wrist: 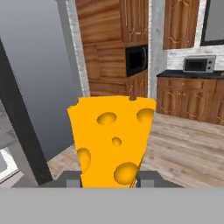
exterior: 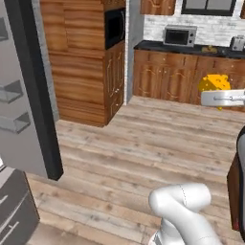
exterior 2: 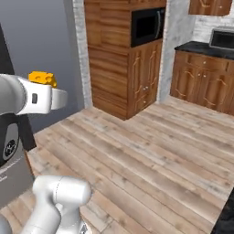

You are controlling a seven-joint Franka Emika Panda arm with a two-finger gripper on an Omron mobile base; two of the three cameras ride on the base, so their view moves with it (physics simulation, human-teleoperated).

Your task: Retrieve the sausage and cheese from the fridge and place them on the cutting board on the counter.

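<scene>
A yellow-orange wedge of cheese (wrist: 111,140) with round holes stands between my two dark fingertips (wrist: 72,178), and my gripper (wrist: 109,180) is shut on it. From the left base the cheese (exterior: 214,82) hangs in the air at the right, above my white hand and gripper (exterior: 216,94). From the right base the cheese (exterior 2: 42,78) sits on top of the gripper (exterior 2: 46,87) at the left. The grey fridge (exterior: 21,95) stands open on the left. Far off runs the black counter (exterior: 158,46). The cutting board is far off on the counter.
The open fridge door's dark edge (exterior: 36,91) juts into the wooden floor (exterior: 143,143). A tall wooden cabinet with a built-in microwave (exterior: 115,26) stands behind it. A microwave (exterior: 179,36) and a toaster (exterior: 237,43) sit on the far counter. A dark cabinet corner (exterior: 237,191) is close on the right.
</scene>
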